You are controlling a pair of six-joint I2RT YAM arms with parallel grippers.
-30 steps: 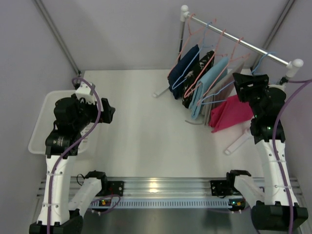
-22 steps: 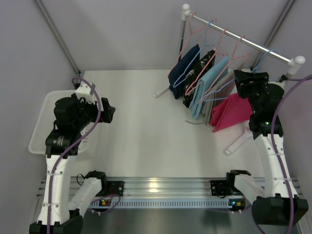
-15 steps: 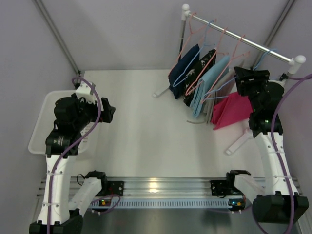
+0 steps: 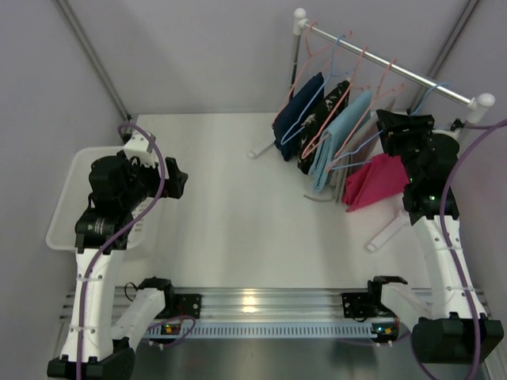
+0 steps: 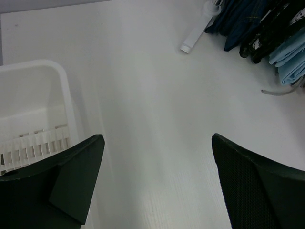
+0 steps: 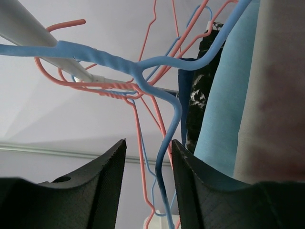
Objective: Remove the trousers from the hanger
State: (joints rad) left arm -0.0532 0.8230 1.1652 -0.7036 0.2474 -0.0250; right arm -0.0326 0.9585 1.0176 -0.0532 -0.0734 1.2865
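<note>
Tabletop (image 4: 238, 206), white between pale grey walls (image 4: 198, 47), carries a basket (image 4: 67, 182) at left and a clothes rail (image 4: 396, 66) at upper right. There the light-blue hanger (image 6: 157, 62), bearing pink trousers (image 4: 372, 180), passes between the parted fingers of the right gripper (image 6: 148, 143); the left gripper (image 5: 157, 138) gapes wide.

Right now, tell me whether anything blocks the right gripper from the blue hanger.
Nothing visible does. The right gripper has its fingers either side of the blue hanger wire, just below the twisted neck, not closed on it. The pink hangers hang behind it on the rail.
</note>
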